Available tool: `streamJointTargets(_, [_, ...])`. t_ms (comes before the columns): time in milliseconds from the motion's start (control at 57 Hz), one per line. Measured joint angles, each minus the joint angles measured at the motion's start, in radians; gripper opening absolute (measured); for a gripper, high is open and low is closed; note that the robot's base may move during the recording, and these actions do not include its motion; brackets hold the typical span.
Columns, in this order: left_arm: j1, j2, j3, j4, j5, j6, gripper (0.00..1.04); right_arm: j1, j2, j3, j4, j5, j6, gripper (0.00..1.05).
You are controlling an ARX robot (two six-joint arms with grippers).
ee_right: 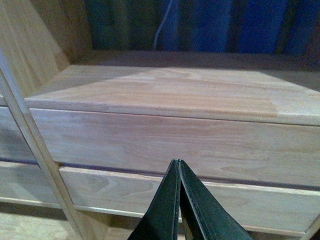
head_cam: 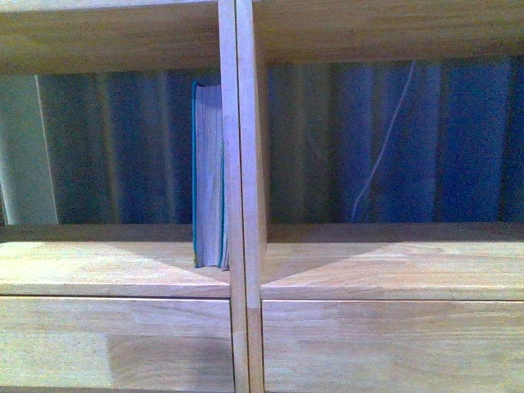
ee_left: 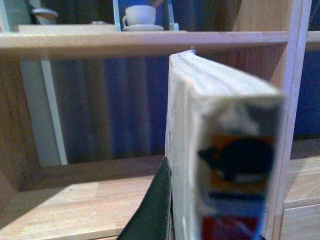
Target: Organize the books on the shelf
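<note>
The light wood shelf [head_cam: 115, 270] fills the front view. The teal book [head_cam: 208, 176] stands upright in the left compartment, against the centre divider [head_cam: 243, 196]. No gripper shows in the front view. In the left wrist view my left gripper [ee_left: 210, 220] is shut on the white paperback [ee_left: 220, 135], held upright with its illustrated, red-marked spine toward the camera, in front of the left compartment [ee_left: 75, 195]. One dark finger [ee_left: 152, 210] presses its side. In the right wrist view my right gripper [ee_right: 178, 167] is shut and empty, before the drawer fronts [ee_right: 165, 145] under the right compartment.
A white cup on a saucer [ee_left: 140, 16] stands on the shelf board above the left compartment. Dark blue curtain [head_cam: 409, 139] and a thin white cord [head_cam: 385, 139] show behind the open shelf back. A pale post [head_cam: 24, 147] stands behind at the left.
</note>
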Motion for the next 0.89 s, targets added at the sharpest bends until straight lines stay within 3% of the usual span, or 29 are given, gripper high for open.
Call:
streamJointTargets(228, [-0.084,0.175,0.043,0.078,-0.025,0.063,0.07,-0.006,-0.095,-0.074,-0.016,-0.008,0.0,0.03])
streamJointTargets(894, [-0.254,0.675,0.422,0.217,-0.049,0.129,0.07,-0.006,-0.373,-0.197,-0.16,-0.008,-0.001,0.03])
